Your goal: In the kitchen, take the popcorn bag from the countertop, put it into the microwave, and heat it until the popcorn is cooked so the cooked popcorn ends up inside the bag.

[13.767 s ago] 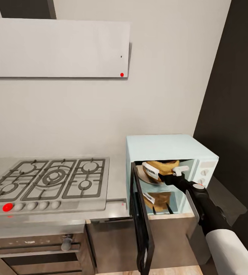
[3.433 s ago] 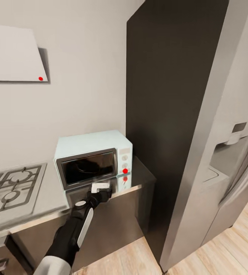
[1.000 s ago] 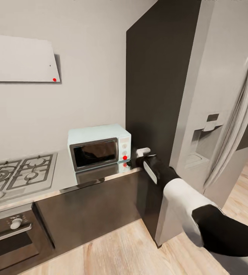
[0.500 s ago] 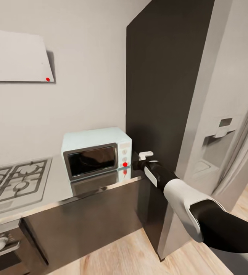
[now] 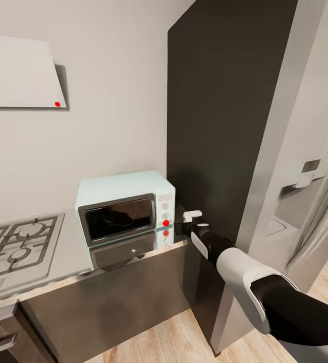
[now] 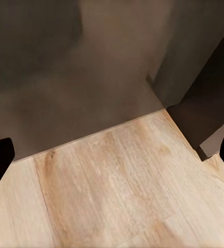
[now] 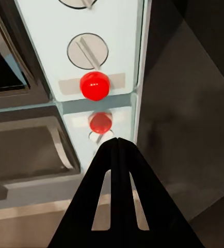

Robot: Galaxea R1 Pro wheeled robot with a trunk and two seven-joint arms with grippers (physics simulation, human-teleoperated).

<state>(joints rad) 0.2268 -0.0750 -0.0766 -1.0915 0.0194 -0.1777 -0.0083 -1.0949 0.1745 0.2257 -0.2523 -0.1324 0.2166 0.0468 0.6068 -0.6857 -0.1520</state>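
Note:
The pale mint-blue microwave stands on the pale grey countertop against the dark tall cabinet. Its dark glass door is shut, and a red indicator dot glows on its knob panel. The popcorn bag and popcorn are hidden behind the dark glass. My right gripper is shut, level with the front right corner of the microwave. In the right wrist view its joined black fingertips point just below the red dot and the knob. My left gripper is open, hanging over the wooden floor.
A gas hob lies in the counter left of the microwave. A tall dark cabinet and a steel fridge stand to the right. Dark cabinet fronts run below the counter, above the wooden floor.
The head view has swung a little, shifting the whole picture. My right gripper stays by the microwave's panel. Earlier the door was open with the bag inside; it is now shut.

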